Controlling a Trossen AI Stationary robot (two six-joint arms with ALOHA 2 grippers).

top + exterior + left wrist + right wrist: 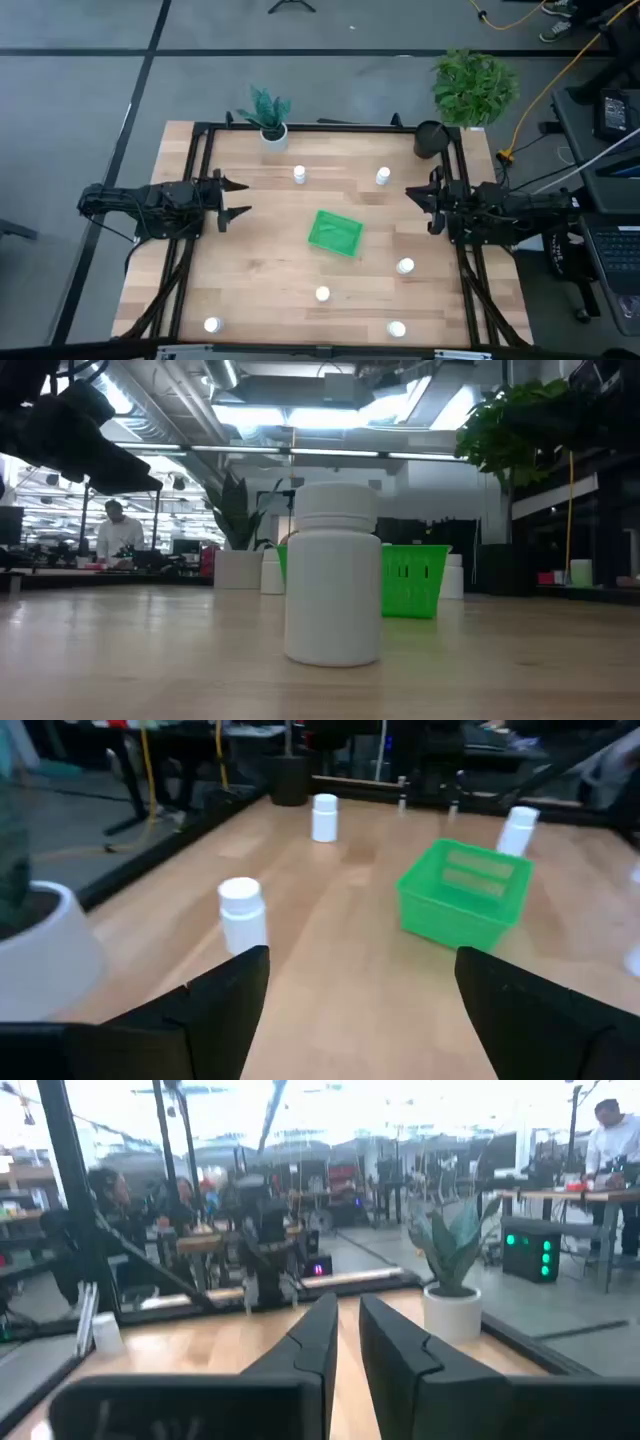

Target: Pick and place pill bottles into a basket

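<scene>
Right gripper (347,1342) sat high over the wooden table (190,1350), its fingers (395,1350) nearly together with a narrow gap. A white plant pot (452,1312) stood ahead near the far edge. One pill bottle (105,1334) stood off beside the black frame (70,1200). A person (612,1150) stood at a desk behind.

No readable text, labels or numbers anywhere.

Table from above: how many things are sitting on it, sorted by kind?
Pill bottles: 6
Green basket: 1
White plant pot: 1
Black round pot: 1
Total: 9
</scene>
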